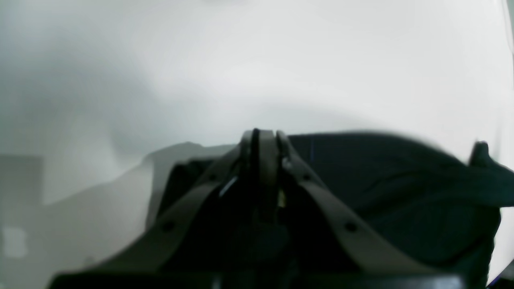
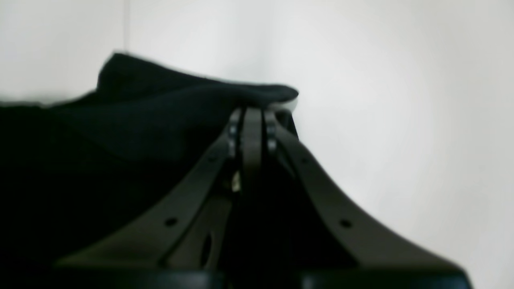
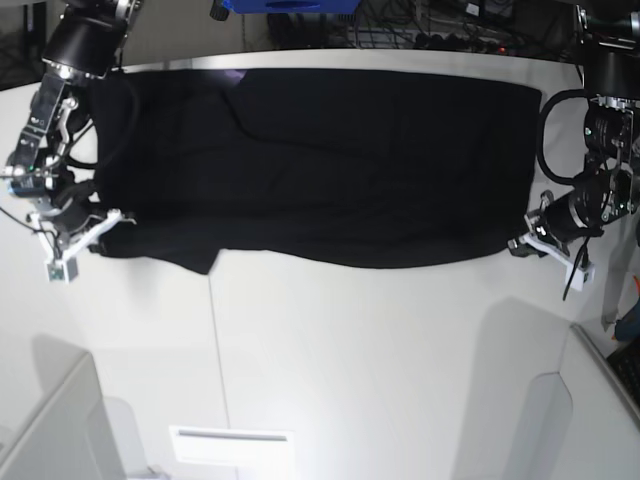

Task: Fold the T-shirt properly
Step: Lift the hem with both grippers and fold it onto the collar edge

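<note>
My T-shirt (image 3: 330, 160) is stretched across the far half of the white table, its near edge held up by both grippers, a wide black band running from one side to the other. Only plain black cloth faces up (no print visible). Its near edge curves gently, dipping into a small pointed flap toward one end. Soft creases cross the fabric near the far edge.

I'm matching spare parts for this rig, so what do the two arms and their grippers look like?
Both arms are black with silvery metal joint sections and black cables looping beside them. The left gripper and right gripper sit on white mounts in the base view. Up close, the left gripper and right gripper have dark, curved, tapering fingers with small round holes.
</note>
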Available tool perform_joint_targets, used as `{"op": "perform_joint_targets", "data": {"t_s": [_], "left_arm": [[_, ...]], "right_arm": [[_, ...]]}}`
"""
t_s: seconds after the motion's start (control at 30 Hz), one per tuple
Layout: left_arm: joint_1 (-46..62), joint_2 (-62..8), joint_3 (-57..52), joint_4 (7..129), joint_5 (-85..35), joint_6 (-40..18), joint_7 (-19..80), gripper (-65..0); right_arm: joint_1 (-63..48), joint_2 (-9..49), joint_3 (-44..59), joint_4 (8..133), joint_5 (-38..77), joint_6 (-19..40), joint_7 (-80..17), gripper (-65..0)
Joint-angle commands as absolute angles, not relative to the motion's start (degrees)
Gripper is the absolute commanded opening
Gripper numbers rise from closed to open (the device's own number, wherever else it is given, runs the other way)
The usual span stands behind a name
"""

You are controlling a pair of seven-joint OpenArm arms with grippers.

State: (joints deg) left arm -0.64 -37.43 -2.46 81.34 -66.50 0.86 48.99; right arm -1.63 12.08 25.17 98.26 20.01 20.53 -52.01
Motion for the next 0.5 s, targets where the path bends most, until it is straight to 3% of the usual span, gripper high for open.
{"op": "perform_joint_targets", "data": {"t_s": [0.0, 0.13, 0.23, 0.47], "left_arm": [[-0.7, -39.3, -3.4, 82.5, -66.9, 0.7, 48.4, -65.0], [3.9, -39.9, -6.2, 86.0, -66.9, 0.7, 48.4, -65.0], [6.6, -40.0, -7.7, 88.9, -66.9, 0.7, 48.4, -65.0], [12.4, -40.0, -9.4, 91.3, -70.3, -0.2, 48.4, -65.0]], "right_arm": [[-2.4, 12.1, 26.7, 101.3, 20.4, 20.7, -51.8, -65.0], [-8.2, 9.5, 30.6, 109.1, 20.4, 21.1, -54.9, -65.0], [-12.0, 7.4, 33.0, 112.6, 20.4, 24.8, -56.4, -65.0], [-16.2, 3.9, 38.5, 113.2, 20.4, 29.3, -56.7, -65.0]]}}
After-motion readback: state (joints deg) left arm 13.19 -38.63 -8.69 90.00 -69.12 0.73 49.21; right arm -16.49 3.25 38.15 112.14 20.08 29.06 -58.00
